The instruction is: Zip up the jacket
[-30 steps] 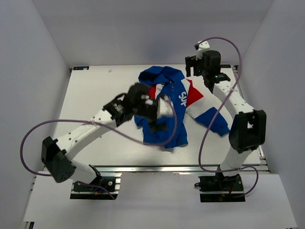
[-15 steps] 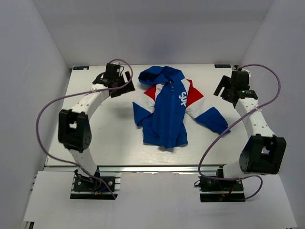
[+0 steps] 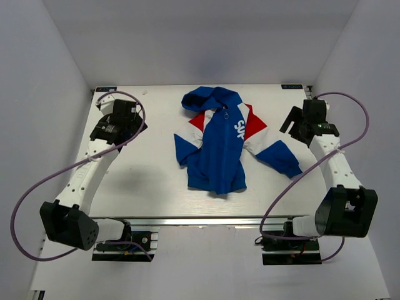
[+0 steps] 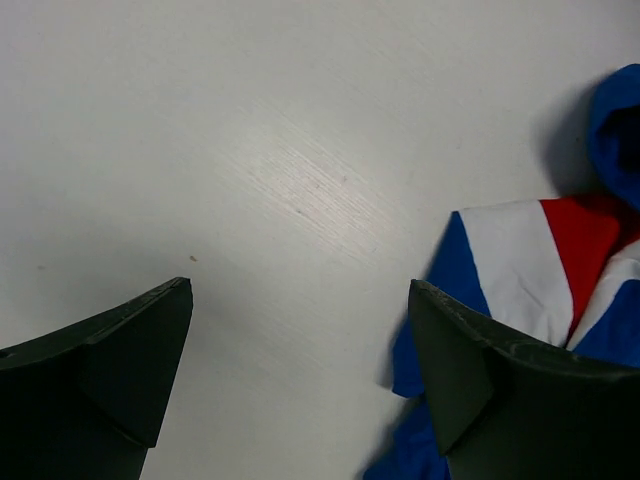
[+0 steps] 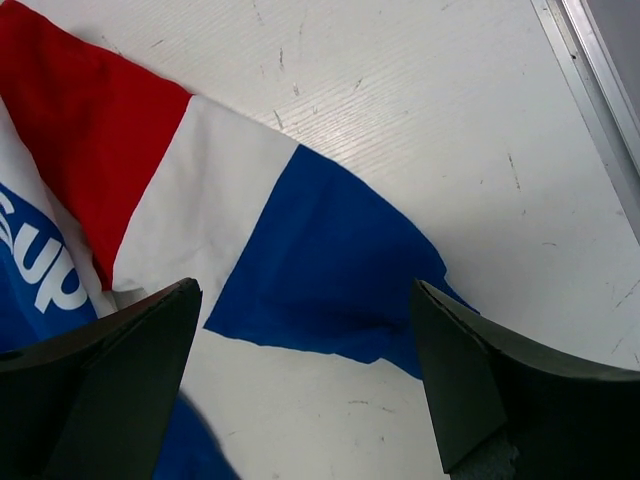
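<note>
The jacket (image 3: 215, 140) lies flat in the middle of the table, hood toward the back. It is blue with red and white shoulder panels and white lettering on the chest. Its front panels meet along the zipper line (image 3: 220, 128). My left gripper (image 3: 134, 124) hovers open over bare table to the jacket's left. In the left wrist view the gripper (image 4: 300, 285) has nothing between its fingers, and the jacket's sleeve (image 4: 520, 270) lies to the right. My right gripper (image 3: 292, 120) is open beside the right sleeve. In the right wrist view it (image 5: 306, 285) hangs above that sleeve (image 5: 320, 270), apart from it.
The white table (image 3: 144, 175) is walled in by grey panels on three sides. A metal rail (image 5: 590, 80) runs along its right edge, close to my right gripper. Purple cables (image 3: 37, 181) loop off both arms.
My left arm has pulled off the jacket, swung to the back left, then come forward along the left edge. The right arm moved from the back edge to the right sleeve. The jacket lies still.
</note>
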`<state>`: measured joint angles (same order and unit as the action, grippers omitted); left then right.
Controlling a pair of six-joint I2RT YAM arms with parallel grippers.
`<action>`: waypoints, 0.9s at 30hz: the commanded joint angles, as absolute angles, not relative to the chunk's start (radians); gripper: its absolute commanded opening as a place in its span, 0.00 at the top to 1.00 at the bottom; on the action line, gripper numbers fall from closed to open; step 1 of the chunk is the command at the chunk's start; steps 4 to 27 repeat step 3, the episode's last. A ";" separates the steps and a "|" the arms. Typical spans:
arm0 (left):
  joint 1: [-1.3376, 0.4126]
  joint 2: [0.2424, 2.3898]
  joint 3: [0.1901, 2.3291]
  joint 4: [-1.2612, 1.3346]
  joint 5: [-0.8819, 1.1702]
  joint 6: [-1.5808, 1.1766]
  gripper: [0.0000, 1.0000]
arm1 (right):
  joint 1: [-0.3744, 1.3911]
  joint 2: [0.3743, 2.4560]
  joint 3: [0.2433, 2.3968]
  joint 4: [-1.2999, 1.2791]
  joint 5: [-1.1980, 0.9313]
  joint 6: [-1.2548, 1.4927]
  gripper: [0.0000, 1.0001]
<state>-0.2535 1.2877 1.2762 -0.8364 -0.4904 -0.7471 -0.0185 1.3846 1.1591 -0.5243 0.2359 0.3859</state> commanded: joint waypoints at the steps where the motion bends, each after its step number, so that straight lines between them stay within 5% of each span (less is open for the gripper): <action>1: -0.256 1.255 1.255 -0.862 -0.537 -0.772 0.02 | -0.017 1.301 1.105 -0.451 0.221 0.396 0.11; 27: -0.255 1.250 1.262 -0.861 -0.534 -0.772 0.02 | -0.017 1.264 1.086 -0.413 0.221 0.388 0.10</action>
